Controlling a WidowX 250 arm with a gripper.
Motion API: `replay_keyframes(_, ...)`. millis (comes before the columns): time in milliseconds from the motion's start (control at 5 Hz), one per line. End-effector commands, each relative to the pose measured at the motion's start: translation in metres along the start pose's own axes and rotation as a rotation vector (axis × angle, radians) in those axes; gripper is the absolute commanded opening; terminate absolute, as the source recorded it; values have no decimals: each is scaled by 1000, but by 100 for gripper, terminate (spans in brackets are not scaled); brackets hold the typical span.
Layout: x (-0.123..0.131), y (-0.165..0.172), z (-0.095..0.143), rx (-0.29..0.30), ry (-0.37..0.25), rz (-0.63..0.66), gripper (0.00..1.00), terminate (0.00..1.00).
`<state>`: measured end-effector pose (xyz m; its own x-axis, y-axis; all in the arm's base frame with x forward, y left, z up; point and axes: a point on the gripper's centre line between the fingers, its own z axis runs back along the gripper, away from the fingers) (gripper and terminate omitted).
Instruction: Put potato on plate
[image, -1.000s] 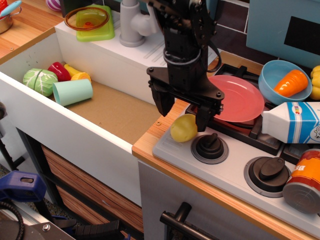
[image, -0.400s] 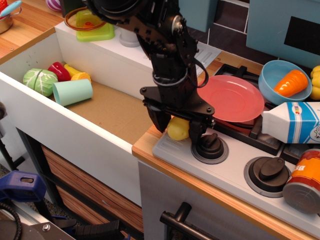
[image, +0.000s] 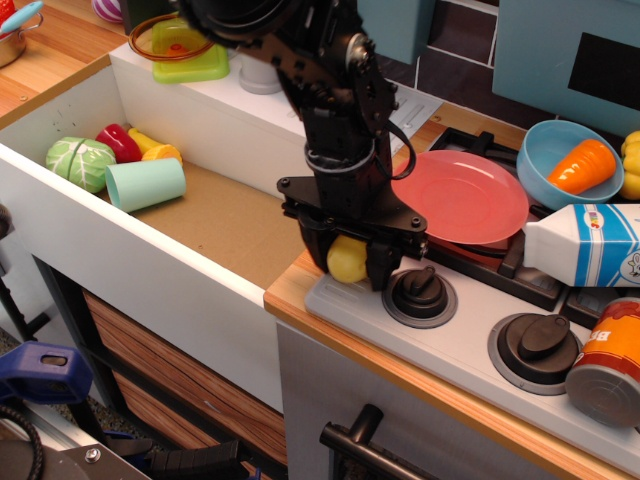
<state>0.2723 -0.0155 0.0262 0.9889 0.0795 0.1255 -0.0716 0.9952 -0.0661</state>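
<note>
Gripper clenched around potato at stove's front-left corner, beside left knob. Plate at 2 o'clock, empty.

Wooden counter carries the grey stove panel, potato on it

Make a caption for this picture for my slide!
Robot fingers close around the yellow potato beside the pink plate.
</note>
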Motion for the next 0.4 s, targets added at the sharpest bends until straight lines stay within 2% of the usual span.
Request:
replay_keyframes(0, 25, 4, 70, 106, -24, -24, 0, 0)
replay_keyframes(200, 45, -7, 86, 159, -79, -55, 0, 0)
